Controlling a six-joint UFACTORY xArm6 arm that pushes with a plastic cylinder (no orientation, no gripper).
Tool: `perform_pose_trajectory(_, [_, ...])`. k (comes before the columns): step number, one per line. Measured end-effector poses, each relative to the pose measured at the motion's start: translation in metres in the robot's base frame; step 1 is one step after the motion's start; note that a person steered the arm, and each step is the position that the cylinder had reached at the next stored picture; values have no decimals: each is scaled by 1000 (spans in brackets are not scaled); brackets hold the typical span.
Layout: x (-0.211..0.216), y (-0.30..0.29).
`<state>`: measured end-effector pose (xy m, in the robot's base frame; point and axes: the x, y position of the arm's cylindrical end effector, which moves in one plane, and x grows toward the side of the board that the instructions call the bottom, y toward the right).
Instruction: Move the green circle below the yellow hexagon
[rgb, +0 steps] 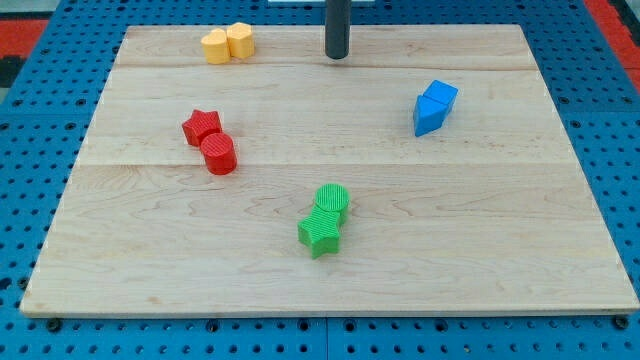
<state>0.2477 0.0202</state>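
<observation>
Pale wooden plank worktop (330, 280) on a blue pegboard base (30, 150). My tip (336, 57), the lower end of a straight dark rod tool, sits at the view's top, slightly right of centre, near the worktop's far edge. The tool is a plain rod with nothing to open or close; it holds nothing and touches no block.

The ribbed green plastic circle block (332, 199) lies in the lower middle of the worktop, well apart from my tip and almost straight down the view from it. A ribbed green plastic star block (320, 234) touches it on the lower-left side.

The yellow plastic hexagon block (240, 39) is at the view's top left, near the far edge, well left of my tip. A second yellow plastic block (216, 46) touches its left side; its shape is not clear.

Between the green pair and the yellow pair, off to the left: a red plastic star block (202, 127) and a red plastic cylinder block (219, 154), touching each other, the cylinder lower right of the star. They sit below the yellows, slightly left of them.

On the view's right, two blue plastic blocks touch: an upper one (440, 96) and a lower one (428, 116), angular, exact shapes hard to tell. Well apart from everything else.
</observation>
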Motion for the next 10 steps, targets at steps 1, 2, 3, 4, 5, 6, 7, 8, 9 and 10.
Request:
perform_pose_trajectory(1, [0, 0])
perform_pose_trajectory(2, [14, 15])
perform_pose_trajectory(3, [41, 27])
perform_pose_trajectory(4, [44, 32])
perform_pose_trajectory(5, [44, 32])
perform_pose_trajectory(6, [54, 42])
perform_pose_trajectory(7, [65, 47])
perform_pose_trajectory(8, [121, 47])
perform_pose_trajectory(9, [181, 55])
perform_pose_trajectory(10, [252, 78])
